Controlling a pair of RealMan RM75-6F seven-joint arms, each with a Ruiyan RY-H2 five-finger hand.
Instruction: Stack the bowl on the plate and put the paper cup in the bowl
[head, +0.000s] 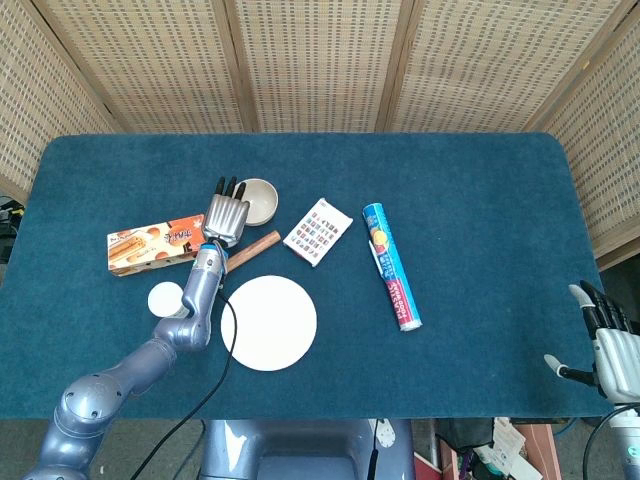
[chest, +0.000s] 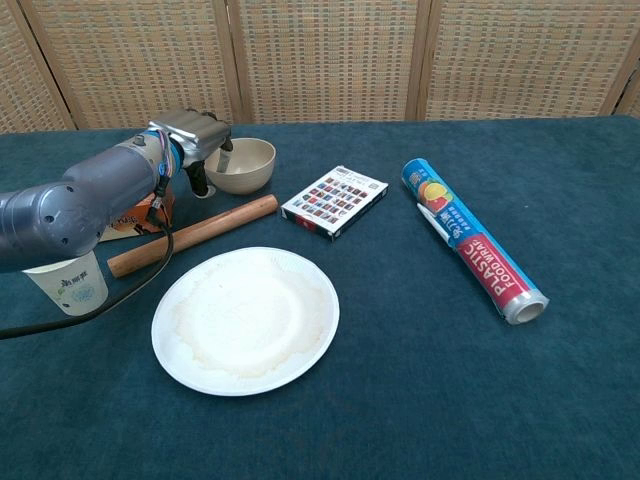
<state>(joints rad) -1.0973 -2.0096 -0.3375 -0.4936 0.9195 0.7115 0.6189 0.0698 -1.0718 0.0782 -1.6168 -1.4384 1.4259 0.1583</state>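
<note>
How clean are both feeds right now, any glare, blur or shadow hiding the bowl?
Head view: even, soft light, sharp throughout, no glare; the left hand covers the near-left edge of the bowl. Chest view: also sharp, with a faint sheen on the food wrap roll; the bowl's left rim sits behind the hand, and the arm hides part of the paper cup.

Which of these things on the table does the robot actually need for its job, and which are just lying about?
Needed for the job:
bowl, with the left hand at its rim
plate
paper cup

Just lying about:
wooden stick
snack box
card pack
food wrap roll
</note>
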